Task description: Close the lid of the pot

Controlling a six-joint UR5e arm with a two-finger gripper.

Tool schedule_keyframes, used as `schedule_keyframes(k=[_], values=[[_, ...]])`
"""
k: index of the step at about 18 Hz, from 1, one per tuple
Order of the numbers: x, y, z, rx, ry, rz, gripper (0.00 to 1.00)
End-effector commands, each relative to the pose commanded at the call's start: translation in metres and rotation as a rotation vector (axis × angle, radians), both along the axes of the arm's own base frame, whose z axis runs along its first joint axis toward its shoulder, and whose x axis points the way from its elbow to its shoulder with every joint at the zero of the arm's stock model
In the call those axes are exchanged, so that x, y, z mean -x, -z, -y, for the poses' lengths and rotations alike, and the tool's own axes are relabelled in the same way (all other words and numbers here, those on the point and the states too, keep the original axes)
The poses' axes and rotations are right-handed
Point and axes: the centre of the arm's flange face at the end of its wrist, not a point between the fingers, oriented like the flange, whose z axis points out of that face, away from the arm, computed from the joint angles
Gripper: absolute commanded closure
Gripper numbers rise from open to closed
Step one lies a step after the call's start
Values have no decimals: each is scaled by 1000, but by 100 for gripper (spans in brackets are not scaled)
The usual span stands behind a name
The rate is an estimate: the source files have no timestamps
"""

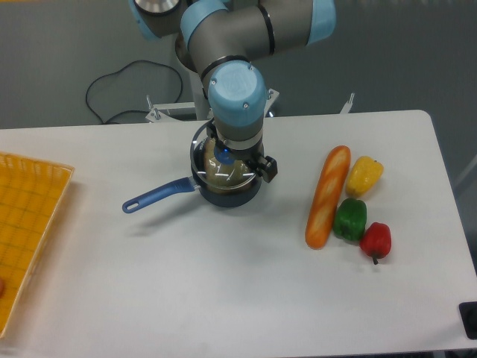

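The dark-blue pot [232,197] stands at the middle of the table, its long blue handle [156,196] pointing left and towards the front. The glass lid [223,173] with its thin metal rim lies over the pot's mouth; I cannot tell whether it is fully seated. Its blue knob [221,156] shows just under the wrist. My gripper [223,158] comes straight down on the knob and is wide open. The arm's blue wrist hides most of the fingers.
A baguette [327,196], a yellow pepper [364,176], a green pepper [349,219] and a red pepper [376,239] lie to the right of the pot. An orange tray [30,224] sits at the table's left edge.
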Motion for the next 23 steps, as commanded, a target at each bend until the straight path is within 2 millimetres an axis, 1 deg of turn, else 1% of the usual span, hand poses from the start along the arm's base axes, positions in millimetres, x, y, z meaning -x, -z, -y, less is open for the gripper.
schedule_keyframes(k=[1, 4, 6, 8, 10, 15, 17, 18, 20, 23], values=[[4, -1, 0, -13, -5, -17, 0], [24, -12, 12, -34, -8, -34, 0], [39, -13, 25, -25, 48, -30, 0], [54, -20, 36, -28, 114, -37, 0], [60, -26, 37, -32, 122, -45, 0], [88, -40, 46, -98, 95, -43, 0], [102, -37, 57, -91, 143, -36, 0], [107, -39, 61, -92, 177, -41, 0], [119, -36, 69, -90, 198, -37, 0], [126, -29, 71, -82, 213, -31, 0]])
